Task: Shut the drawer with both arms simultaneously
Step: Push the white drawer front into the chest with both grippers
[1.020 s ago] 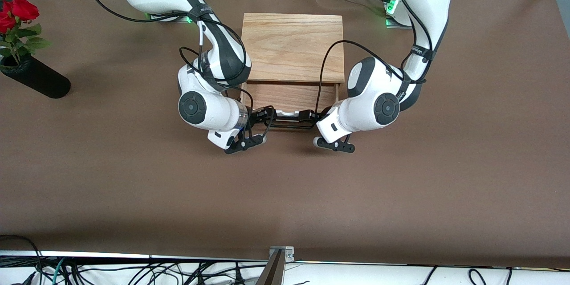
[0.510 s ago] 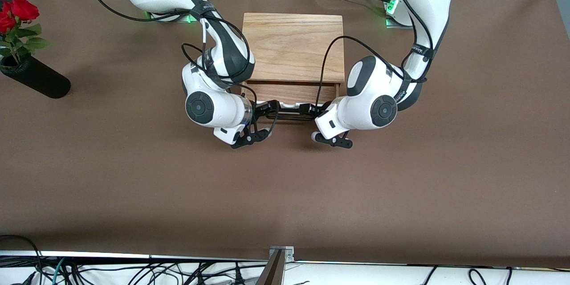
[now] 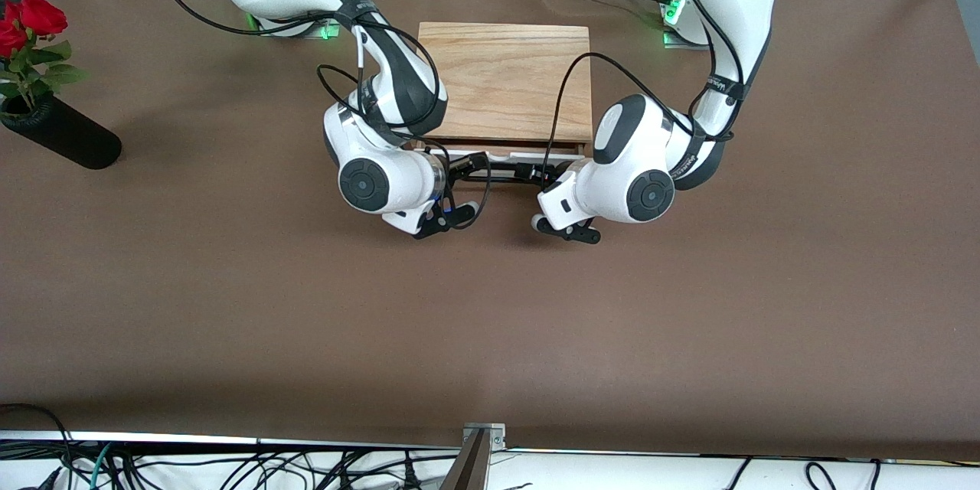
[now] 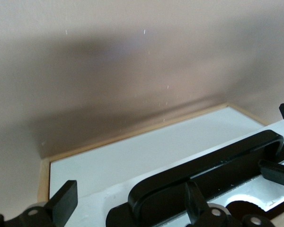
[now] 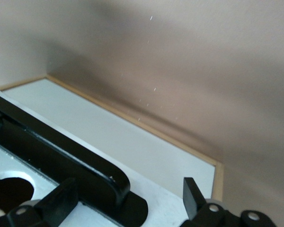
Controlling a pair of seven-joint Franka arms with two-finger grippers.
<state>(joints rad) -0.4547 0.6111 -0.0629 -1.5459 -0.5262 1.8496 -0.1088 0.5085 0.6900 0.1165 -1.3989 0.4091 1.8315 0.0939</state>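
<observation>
The light-wood box (image 3: 505, 80) stands mid-table near the arms' bases. Its drawer (image 3: 511, 158) is almost fully in, with only a thin strip of white front panel and the black bar handle (image 3: 501, 179) showing. My right gripper (image 3: 465, 168) and my left gripper (image 3: 538, 174) meet at the panel, one at each end of the handle. In the left wrist view the left gripper (image 4: 130, 208) is open, its fingers straddling one end of the handle (image 4: 213, 163) against the white panel (image 4: 132, 156). The right gripper (image 5: 128, 198) is open too, astride the handle's (image 5: 52, 142) opposite end.
A black vase (image 3: 65, 136) with red roses (image 3: 27, 19) lies toward the right arm's end of the table. Brown cloth (image 3: 490, 321) covers the table from the drawer down to the front edge. Cables loop from both wrists over the box.
Both grippers have moved toward the box, pushing the drawer in. The wooden tray that showed a second ago is now nearly all hidden under the box top.
</observation>
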